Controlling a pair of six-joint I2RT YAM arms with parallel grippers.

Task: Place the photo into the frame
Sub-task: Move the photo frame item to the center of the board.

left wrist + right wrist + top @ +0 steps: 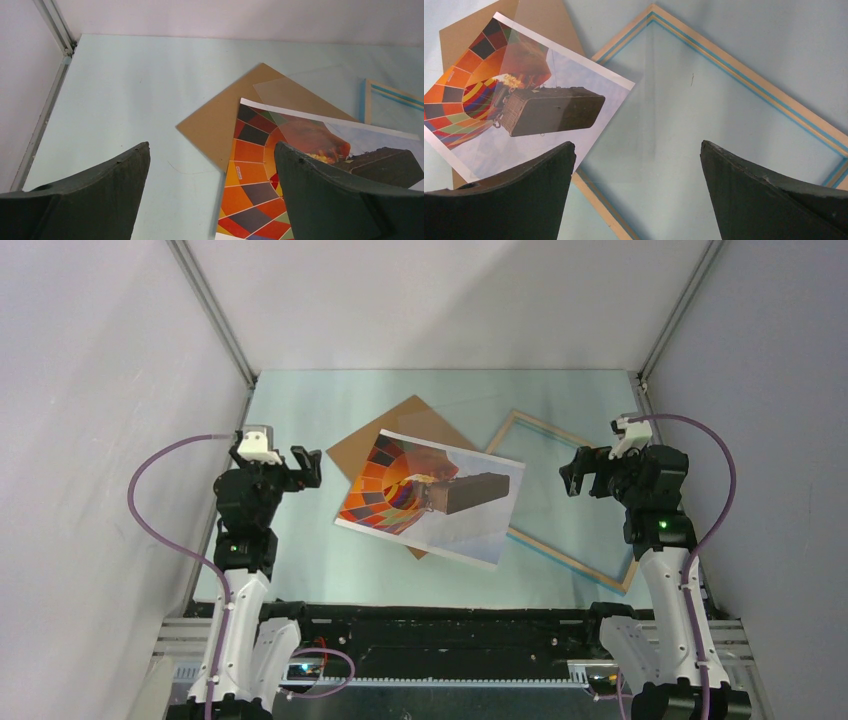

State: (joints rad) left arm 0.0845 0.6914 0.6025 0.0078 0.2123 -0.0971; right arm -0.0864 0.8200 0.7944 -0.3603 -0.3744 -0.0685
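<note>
- Zero load in our left gripper [305, 468], spread wide at 9 o'clock of the backing board [375, 440].
- We see the photo [430, 498] face-up across that board, its 3 o'clock corner overlapping the frame [744, 72].
- Frame's opening holds no photo yet.
- Our right gripper [575, 472] hovers above it, wide open and empty, likely ready to steady it.

A robotics lab cell: plain white walls [450, 300], aluminium rails [212, 310], a pale table [300, 410], two bolted-down arms [245, 540].
</note>
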